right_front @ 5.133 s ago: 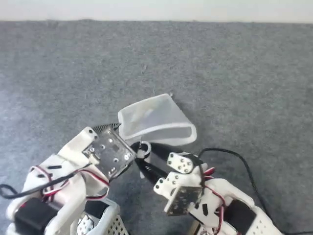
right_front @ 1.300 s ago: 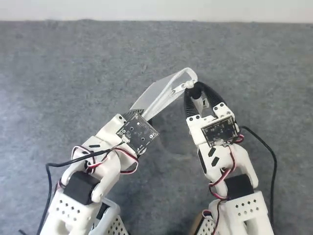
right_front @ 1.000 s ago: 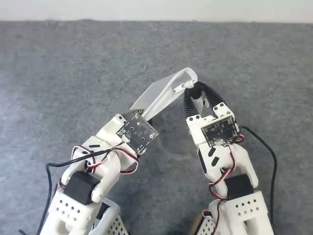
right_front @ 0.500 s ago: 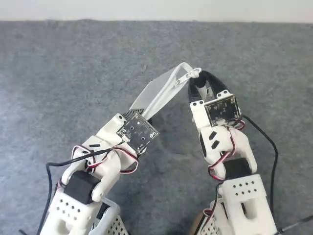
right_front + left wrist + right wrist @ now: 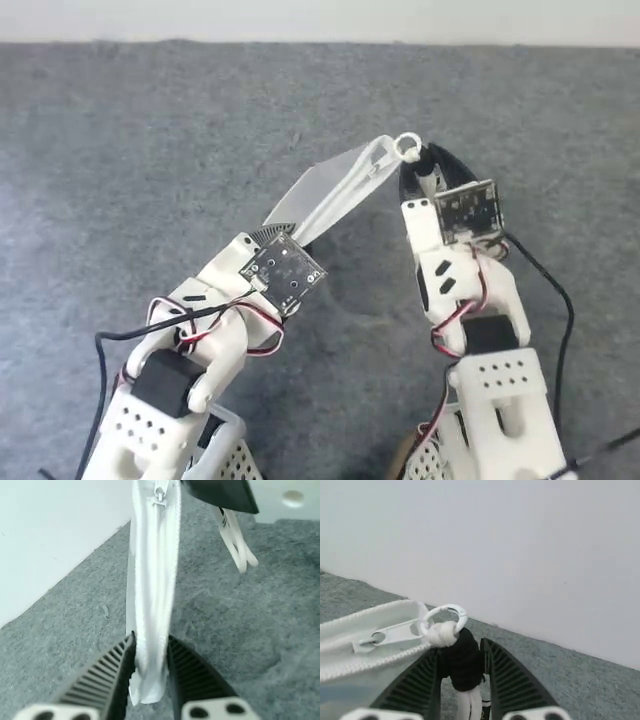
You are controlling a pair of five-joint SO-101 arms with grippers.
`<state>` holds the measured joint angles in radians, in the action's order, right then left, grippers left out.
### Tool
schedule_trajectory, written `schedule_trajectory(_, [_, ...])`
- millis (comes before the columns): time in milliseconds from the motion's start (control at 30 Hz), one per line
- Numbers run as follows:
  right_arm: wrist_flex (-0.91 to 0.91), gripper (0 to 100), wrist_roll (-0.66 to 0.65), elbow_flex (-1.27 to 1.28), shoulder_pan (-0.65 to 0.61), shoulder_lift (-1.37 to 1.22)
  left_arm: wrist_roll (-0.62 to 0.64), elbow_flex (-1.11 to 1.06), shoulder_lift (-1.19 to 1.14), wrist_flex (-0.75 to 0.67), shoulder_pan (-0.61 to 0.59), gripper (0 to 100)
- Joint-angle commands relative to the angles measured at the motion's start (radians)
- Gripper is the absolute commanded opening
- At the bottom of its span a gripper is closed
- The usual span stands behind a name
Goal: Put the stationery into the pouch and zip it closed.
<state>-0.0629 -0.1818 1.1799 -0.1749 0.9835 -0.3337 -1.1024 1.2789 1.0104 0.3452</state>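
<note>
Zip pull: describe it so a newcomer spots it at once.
Over the grey table, the left gripper holds one end of a white pouch. At its other end, in the right gripper, sits the zip pull: a white ring on a black tab, the only loop there.

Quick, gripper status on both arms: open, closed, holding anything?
Left gripper: closed on the end of the translucent white zip pouch.
Right gripper: closed on the black pull tab with a white ring at the pouch's zipper.

No word, number or sign is legible. Fine markings on my left arm's circuit board (image 5: 283, 272) and my right arm's circuit board (image 5: 470, 212), mid-frame, are too small to read.
</note>
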Motion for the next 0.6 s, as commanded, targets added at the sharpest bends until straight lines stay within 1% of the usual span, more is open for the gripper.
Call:
schedule_trajectory(0, [0.028, 0.6, 0.021, -0.135, 0.088, -0.094, 0.012, -0.039, -0.002, 0.014, -0.043, 1])
schedule_trajectory(133, [0.028, 0.6, 0.074, -0.213, 0.120, -0.234, 0.012, -0.039, -0.002, 0.014, -0.043, 1])
schedule_trajectory(300, [0.021, 0.6, 0.118, -0.287, 0.166, -0.344, 0.012, -0.039, -0.002, 0.014, -0.044, 1])
schedule_trajectory(567, [0.019, 0.6, 0.176, -0.299, 0.216, -0.354, 0.014, -0.039, -0.002, 0.014, -0.052, 1])
